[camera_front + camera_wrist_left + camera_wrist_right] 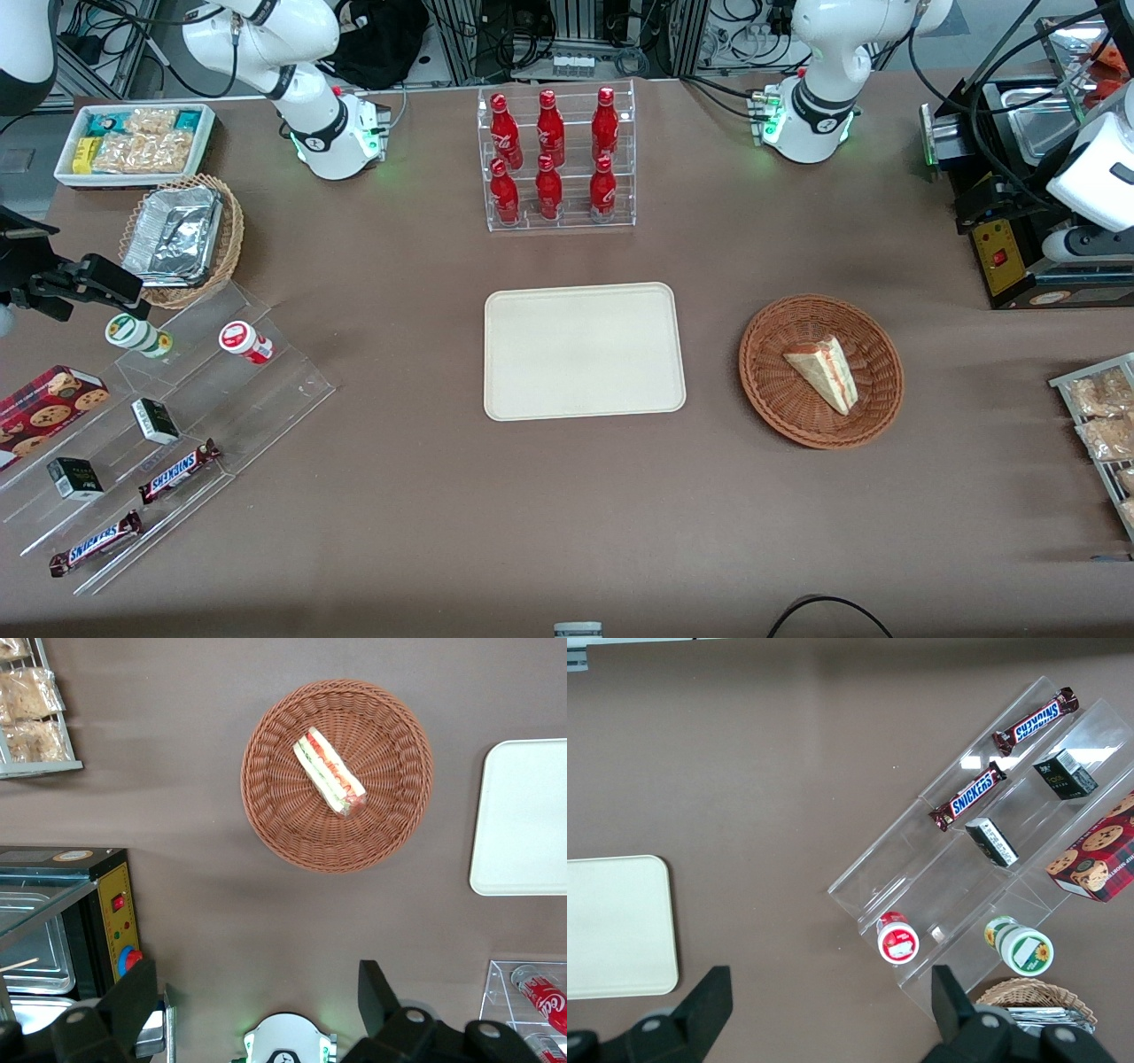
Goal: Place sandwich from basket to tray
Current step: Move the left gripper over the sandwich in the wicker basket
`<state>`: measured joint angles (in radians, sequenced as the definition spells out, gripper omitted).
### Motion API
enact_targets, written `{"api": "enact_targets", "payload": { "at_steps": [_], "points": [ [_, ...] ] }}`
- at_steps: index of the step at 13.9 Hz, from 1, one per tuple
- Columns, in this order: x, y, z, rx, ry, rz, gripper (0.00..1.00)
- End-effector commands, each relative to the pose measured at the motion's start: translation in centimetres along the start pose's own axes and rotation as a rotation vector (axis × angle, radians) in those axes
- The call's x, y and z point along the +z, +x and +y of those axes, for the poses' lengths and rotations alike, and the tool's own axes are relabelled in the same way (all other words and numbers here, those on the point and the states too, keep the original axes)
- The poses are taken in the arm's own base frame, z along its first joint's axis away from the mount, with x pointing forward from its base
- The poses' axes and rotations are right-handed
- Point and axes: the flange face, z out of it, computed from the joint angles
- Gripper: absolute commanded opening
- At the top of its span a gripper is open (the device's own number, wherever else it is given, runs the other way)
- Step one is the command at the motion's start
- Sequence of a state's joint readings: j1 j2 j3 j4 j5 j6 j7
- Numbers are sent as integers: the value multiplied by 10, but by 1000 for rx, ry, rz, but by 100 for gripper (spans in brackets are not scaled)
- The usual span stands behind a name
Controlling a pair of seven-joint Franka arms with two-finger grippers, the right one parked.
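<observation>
The sandwich point(824, 372), a pale bread wedge with red and green filling, lies in the reddish-brown wicker basket point(771, 390). The cream tray point(580, 350) sits flat and empty beside the basket, toward the parked arm's end. In the left wrist view the sandwich point(330, 771) lies in the basket point(275, 815), with a corner of the tray point(523, 815) beside it. My left gripper point(257, 992) is open wide and empty. It hangs high above the bare table between the arm's base and the basket, well apart from the sandwich.
A clear rack of red bottles point(556, 159) stands farther from the camera than the tray. A black appliance point(1010, 239) and a wire rack of snack packets point(1099, 425) flank the basket at the working arm's end. An acrylic snack stand point(151, 425) lies toward the parked arm's end.
</observation>
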<state>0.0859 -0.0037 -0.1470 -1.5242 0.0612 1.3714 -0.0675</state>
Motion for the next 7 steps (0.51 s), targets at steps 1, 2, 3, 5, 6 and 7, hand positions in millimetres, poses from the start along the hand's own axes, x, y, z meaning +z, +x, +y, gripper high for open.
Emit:
{"api": "enact_targets", "payload": {
  "at_steps": [1, 2, 3, 5, 6, 7],
  "points": [
    [3, -4, 1, -15, -5, 1, 100],
    [9, 1, 1, -14, -4, -9, 100],
    [27, 9, 3, -11, -6, -18, 100],
    [65, 20, 7, -9, -9, -20, 100],
    [85, 26, 10, -9, -12, -13, 100],
    [105, 30, 13, -34, -31, -2, 100]
  ]
}}
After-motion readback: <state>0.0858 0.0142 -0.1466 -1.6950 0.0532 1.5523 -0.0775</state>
